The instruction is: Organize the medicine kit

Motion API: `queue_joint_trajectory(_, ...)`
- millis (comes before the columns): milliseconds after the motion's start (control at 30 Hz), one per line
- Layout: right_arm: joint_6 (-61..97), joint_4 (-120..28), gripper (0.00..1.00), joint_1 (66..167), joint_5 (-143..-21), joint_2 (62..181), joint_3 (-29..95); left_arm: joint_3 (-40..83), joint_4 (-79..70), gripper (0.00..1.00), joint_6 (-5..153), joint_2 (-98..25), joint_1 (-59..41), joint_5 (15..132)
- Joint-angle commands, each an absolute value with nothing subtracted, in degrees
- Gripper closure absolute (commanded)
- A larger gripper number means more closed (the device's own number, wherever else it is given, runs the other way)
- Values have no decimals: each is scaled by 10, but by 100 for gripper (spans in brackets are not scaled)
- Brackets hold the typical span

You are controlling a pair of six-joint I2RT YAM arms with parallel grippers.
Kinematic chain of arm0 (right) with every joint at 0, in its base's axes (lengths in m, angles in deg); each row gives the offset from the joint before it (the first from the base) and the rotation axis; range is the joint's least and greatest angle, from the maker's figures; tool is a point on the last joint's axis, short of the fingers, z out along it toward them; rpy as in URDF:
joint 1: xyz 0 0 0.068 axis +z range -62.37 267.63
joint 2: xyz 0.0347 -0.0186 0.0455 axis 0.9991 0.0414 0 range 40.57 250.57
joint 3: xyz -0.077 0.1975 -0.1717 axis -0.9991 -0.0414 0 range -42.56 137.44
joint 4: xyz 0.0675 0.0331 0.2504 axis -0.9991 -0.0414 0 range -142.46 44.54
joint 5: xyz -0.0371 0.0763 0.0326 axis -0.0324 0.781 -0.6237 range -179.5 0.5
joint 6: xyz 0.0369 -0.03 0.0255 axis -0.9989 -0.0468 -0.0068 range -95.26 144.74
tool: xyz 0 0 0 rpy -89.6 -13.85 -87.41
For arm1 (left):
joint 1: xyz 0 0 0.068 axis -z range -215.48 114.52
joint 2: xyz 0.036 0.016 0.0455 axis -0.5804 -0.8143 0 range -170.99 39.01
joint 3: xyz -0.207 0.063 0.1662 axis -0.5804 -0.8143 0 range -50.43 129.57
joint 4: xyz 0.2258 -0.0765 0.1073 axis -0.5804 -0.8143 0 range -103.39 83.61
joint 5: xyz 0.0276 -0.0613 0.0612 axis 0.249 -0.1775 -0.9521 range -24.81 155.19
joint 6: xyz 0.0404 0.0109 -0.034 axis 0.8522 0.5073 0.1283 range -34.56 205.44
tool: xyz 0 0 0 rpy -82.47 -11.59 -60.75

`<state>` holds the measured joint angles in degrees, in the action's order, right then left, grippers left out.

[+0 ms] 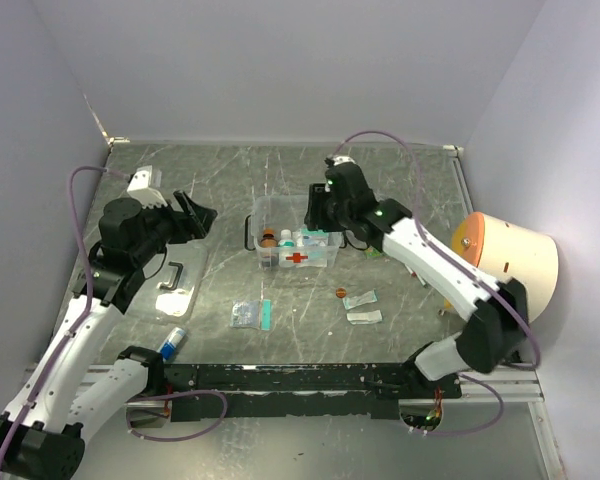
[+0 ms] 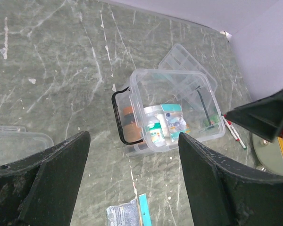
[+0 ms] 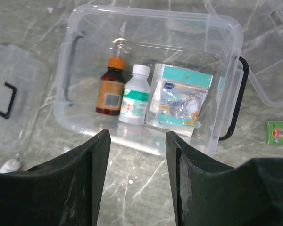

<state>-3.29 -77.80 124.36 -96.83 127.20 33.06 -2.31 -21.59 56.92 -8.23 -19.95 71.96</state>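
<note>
The right claw (image 3: 137,139) hangs partly open and empty just above the medicine kit (image 3: 151,23), which sits mid-table. Lowered carelessly, it may tip the brown bottle (image 3: 111,87) or shove the light kit aside. The left claw (image 2: 132,141), wide open, holds nothing. The tray (image 2: 188,59) beyond the kit is partly hidden, and the labels are unreadable.

Clear medicine kit (image 1: 292,232) (red cross (image 1: 296,258) on front), amber bottle (image 3: 111,89), grey white-veined table (image 1: 240,170)
</note>
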Motion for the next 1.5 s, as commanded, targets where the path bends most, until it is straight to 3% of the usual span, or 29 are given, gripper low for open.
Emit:
queue_joint_trajectory(0,-21,-688,49,1253,-917,1186,247,-24,-199,14,572,-94,-201,754)
queue_joint_trajectory(233,-14,-612,41,1344,-917,1106,154,4,-363,16,500,-106,-201,640)
queue_joint_trajectory(400,-29,-530,41,1419,-928,1110,94,-33,-410,23,472,-93,-201,703)
queue_joint_trajectory(567,-37,-479,42,1477,-963,1142,72,-97,-420,31,430,-77,-200,747)
queue_joint_trajectory(800,-44,-455,45,1502,-996,1171,49,-160,-414,30,392,-88,-169,781)
queue_joint_trajectory(867,-49,-470,51,1512,-1021,1180,48,-166,-421,39,376,-96,-144,751)
queue_joint_trajectory(967,-101,-548,56,1528,-1114,1196,65,-185,-418,43,344,-91,-95,715)
queue_joint_trajectory(1100,-109,-551,57,1547,-1124,1209,58,-236,-377,44,311,-84,-72,722)
queue_joint_trajectory(1267,-111,-536,57,1558,-1111,1246,64,-257,-341,38,322,-128,-67,742)
queue_joint_trajectory(1467,-164,-531,57,1558,-1089,1300,73,-260,-308,43,327,-173,-66,762)
